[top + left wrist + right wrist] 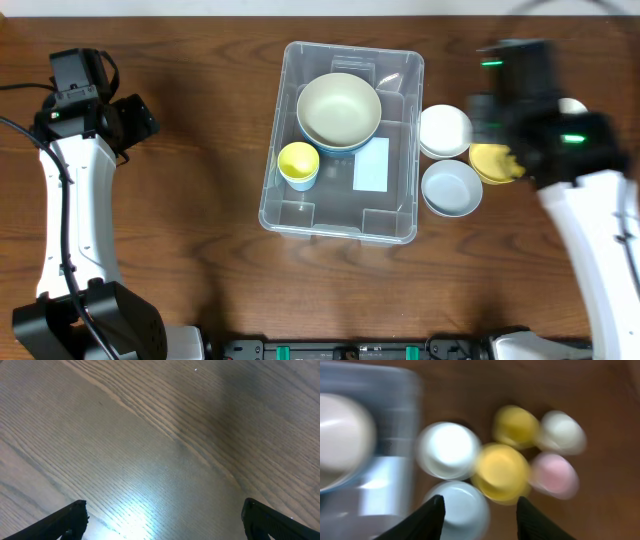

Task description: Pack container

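The clear plastic container (pixel 300 205) stands mid-table and holds a large cream bowl (pixel 339 109) stacked on a blue one, and a small yellow cup (pixel 298 161). It also shows blurred in the right wrist view (pixel 385 415). To its right lie a white bowl (pixel 445 130), a pale blue bowl (pixel 451 188) and a yellow bowl (pixel 490 163). My right gripper (pixel 480 515) is open and empty above these bowls: white (pixel 448 450), pale blue (pixel 461 510), yellow (pixel 502 471). My left gripper (pixel 162 517) is open over bare wood at the far left.
More cups sit by the right group: a second yellow one (pixel 516 425), a white one (pixel 562 431) and a pink one (pixel 553 474). The right arm (pixel 545 110) is blurred and covers part of them from overhead. The left arm (pixel 75 180) runs along the table's left side.
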Robot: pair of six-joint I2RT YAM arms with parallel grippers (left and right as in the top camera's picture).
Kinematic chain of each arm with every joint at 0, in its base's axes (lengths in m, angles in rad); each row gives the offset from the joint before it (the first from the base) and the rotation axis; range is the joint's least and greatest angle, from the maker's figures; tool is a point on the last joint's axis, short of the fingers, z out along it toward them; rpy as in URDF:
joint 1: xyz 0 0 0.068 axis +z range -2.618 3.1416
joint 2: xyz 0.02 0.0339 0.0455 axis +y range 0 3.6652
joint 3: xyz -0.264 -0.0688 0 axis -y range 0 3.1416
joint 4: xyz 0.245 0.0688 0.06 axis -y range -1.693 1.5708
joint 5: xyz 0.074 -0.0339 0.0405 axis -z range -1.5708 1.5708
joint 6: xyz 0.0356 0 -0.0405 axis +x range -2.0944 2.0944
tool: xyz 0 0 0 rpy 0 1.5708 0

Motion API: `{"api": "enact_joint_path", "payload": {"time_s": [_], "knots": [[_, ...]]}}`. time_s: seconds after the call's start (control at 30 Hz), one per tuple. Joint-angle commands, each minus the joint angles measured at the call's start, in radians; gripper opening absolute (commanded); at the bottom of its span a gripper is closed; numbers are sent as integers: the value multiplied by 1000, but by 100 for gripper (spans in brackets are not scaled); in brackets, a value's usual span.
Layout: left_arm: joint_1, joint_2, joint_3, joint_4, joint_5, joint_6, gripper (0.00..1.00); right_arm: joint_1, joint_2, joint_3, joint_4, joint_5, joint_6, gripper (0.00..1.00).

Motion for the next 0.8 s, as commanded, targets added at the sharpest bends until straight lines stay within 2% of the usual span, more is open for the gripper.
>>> {"api": "enact_joint_path", "payload": {"time_s": [0.0, 0.13, 0.23, 0.33, 0.47, 0.77], "knots": [[3, -22, 26, 1, -12, 9, 98, -191, -3, 1, -48, -12, 67, 49], [3, -22, 26, 1, -12, 9, 98, -379, 6, -47, -17, -71, 69, 50], [3, -22, 26, 1, -13, 9, 98, -494, 16, -115, 46, -105, 71, 59], [3, -22, 26, 1, -12, 9, 98, -583, 39, -183, 111, -203, 70, 59], [3, -22, 26, 1, -12, 9, 98, -644, 71, -276, 203, -278, 29, 59], [3, -22, 26, 1, -12, 9, 98, -653, 151, -393, 375, -333, -32, 56]]}}
